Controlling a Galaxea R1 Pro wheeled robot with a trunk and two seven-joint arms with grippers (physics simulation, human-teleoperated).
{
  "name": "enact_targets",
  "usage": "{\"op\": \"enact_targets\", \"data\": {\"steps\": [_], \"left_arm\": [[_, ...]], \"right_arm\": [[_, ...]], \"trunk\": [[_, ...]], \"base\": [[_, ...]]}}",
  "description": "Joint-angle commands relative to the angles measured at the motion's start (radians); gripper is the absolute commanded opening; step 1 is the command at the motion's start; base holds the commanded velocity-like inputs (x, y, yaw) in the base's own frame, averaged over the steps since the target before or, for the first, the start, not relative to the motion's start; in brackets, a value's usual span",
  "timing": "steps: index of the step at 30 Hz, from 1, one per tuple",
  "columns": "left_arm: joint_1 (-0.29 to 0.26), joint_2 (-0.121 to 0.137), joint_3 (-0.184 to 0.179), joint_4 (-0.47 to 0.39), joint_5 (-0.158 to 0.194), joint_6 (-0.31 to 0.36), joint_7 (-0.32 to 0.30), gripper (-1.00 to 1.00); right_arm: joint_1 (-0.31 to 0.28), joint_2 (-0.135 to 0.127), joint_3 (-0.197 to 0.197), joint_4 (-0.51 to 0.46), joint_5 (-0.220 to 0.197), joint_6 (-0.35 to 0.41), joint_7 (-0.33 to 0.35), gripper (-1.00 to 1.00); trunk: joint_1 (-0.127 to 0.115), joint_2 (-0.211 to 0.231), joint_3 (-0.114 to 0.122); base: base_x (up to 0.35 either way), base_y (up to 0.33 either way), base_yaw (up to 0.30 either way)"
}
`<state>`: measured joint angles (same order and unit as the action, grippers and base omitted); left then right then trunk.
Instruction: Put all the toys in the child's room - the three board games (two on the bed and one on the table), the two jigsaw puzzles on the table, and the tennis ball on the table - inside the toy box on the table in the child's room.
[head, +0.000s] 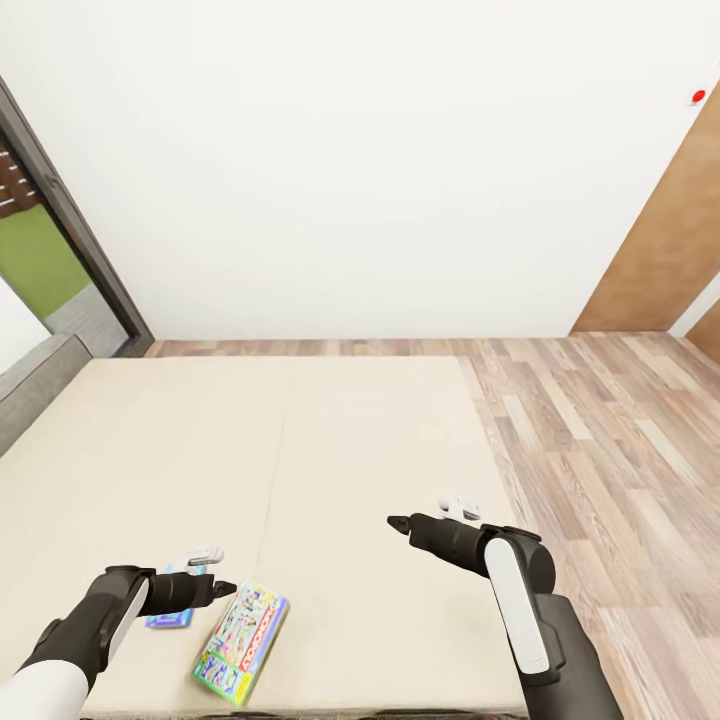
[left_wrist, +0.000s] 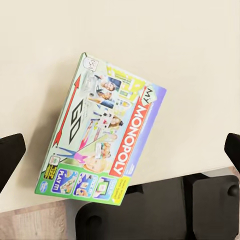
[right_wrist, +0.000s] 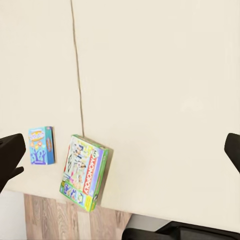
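Both grippers poised over the bed, fingers spread wide, holding nothing.

Monopoly box (head: 242, 643) lies flat at the bed's (head: 300, 440) near edge; the blue box (head: 170, 615) lies just beside it, under the left gripper (head: 222, 588). Right gripper (head: 398, 522) hovers over mid-bed, farther in. Plank floor (head: 600, 420) flanks the bed.

Below the spread left claw (head: 222, 590) only the Monopoly box (left_wrist: 102, 145) interrupts bare bed (head: 330, 450); small blue box (right_wrist: 41, 145) beside it.
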<state>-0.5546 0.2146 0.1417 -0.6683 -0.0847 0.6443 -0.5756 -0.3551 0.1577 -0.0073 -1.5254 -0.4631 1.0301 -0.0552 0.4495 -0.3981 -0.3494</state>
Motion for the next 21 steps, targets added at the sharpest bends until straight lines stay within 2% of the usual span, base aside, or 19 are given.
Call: {"op": "enact_targets", "data": {"steps": [1, 21], "left_arm": [[-0.001, -0.001, 0.005, -0.001, -0.009, 0.005, -0.008, 1.0], [-0.001, -0.001, 0.006, -0.001, -0.009, 0.003, -0.01, 1.0]], "right_arm": [[-0.001, 0.0, -0.001, -0.001, -0.007, 0.004, -0.006, 1.0], [-0.001, -0.003, -0.005, -0.001, -0.008, 0.001, -0.004, 1.0]], "trunk": [[0.001, -0.002, -0.003], [0.001, -0.002, -0.036]], "base": [[0.0, 0.0, 0.0], [0.0, 0.0, 0.0]]}}
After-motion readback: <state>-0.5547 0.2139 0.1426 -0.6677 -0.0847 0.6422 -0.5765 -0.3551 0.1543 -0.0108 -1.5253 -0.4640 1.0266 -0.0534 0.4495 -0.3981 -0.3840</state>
